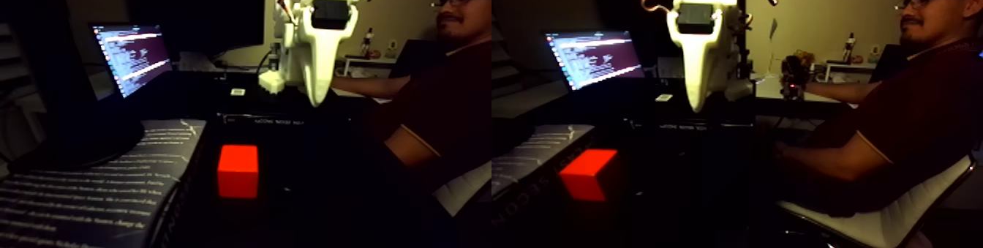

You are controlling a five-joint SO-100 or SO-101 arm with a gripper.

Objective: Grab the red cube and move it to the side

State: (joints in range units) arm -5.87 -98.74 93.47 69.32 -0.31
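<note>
The picture holds two side-by-side halves of the same dim scene. The red cube (238,170) sits on the dark table in the foreground; in the right half it is turned edge-on. My white gripper (316,99) hangs point-down in the air above and behind the cube, well clear of it and holding nothing. Its fingers merge into one tapering white shape, so I cannot make out a gap between them.
An open book or printed sheet (88,192) lies left of the cube. A lit laptop (132,57) stands at the back left. A person (439,97) sits close on the right with a forearm over the table. White arm parts (270,83) stand behind the gripper.
</note>
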